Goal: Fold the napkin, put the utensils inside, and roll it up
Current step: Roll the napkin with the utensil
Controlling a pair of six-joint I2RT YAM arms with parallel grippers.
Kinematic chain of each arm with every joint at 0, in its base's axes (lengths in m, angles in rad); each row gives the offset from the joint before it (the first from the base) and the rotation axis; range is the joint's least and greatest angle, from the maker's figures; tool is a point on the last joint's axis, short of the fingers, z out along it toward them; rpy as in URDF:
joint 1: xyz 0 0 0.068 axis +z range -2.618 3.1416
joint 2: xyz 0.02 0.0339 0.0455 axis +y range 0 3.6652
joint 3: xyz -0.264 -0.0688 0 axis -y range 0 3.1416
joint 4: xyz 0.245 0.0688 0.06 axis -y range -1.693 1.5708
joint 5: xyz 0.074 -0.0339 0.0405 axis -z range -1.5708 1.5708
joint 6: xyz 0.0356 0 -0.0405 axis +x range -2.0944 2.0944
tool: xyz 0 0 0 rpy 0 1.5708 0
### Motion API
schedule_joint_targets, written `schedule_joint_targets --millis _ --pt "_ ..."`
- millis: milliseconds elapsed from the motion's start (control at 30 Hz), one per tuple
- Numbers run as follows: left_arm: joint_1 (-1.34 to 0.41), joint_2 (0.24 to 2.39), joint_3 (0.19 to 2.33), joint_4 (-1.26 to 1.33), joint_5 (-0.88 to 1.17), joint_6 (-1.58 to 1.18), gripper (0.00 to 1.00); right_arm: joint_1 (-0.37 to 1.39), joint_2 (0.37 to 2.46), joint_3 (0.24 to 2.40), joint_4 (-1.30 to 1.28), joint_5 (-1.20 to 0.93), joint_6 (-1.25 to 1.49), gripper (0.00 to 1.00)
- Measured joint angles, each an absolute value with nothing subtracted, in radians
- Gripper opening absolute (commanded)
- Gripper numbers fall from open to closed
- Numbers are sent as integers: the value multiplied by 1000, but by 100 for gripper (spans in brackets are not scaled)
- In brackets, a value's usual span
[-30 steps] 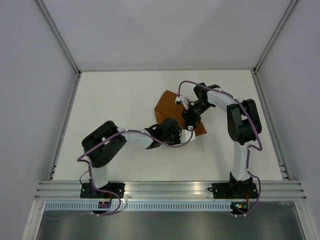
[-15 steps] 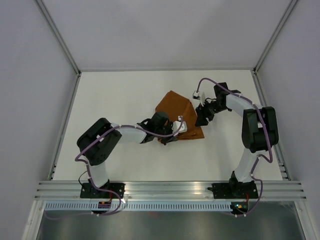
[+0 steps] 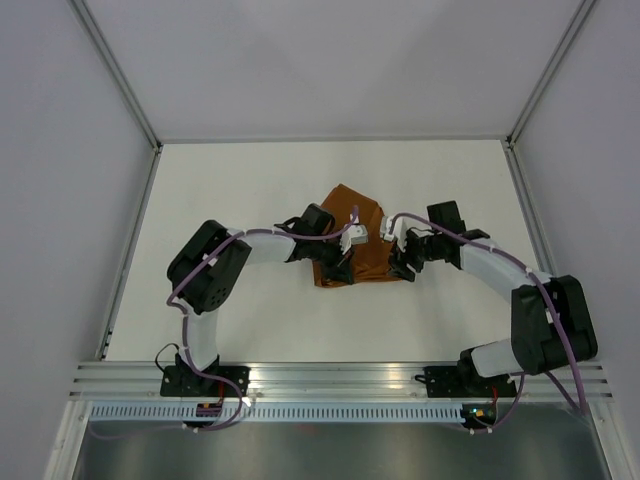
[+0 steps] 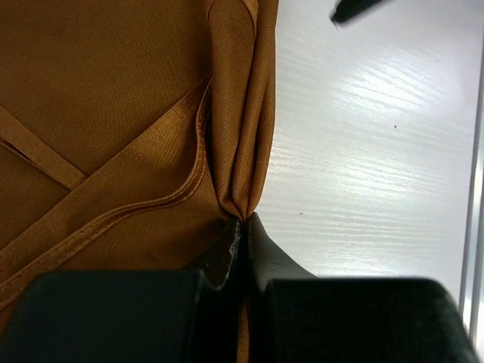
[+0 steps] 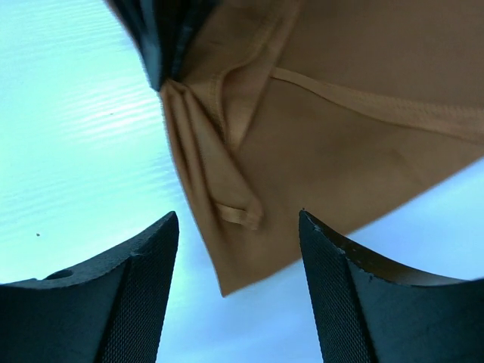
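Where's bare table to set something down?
Free: the strip between the napkin and the back wall, and between napkin and front rail. Crowded: the middle, where the left gripper pinches the napkin with the right gripper open at its edge.

1. Found the napkin (image 4: pixel 113 98) to be fine-woven cloth, faintly shiny, with stitched hems.
2. Found the table (image 4: pixel 378 151) white, smooth, lightly glossy, with a faint wood-like grain.
3. Found the fingers (image 5: pixel 132 302) of the right gripper (image 5: pixel 237 215) black, matt, finely dimpled.
4. Noted brushed metal on the front rail (image 3: pixel 340 375).

Bright, even light; right wrist view tinted cyan (slightly blurred)
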State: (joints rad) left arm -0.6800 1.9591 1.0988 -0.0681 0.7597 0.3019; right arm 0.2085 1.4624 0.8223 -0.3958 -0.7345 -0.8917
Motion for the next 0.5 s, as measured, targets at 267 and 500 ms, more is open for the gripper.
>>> schedule_joint_targets --millis 267,500 --pt "-627 1999 1127 -135 876 281 2 393 1324 640 -199 -627 -948 73" --pt "-613 2021 1151 -182 920 278 2 511 1323 598 -104 -549 -995 74"
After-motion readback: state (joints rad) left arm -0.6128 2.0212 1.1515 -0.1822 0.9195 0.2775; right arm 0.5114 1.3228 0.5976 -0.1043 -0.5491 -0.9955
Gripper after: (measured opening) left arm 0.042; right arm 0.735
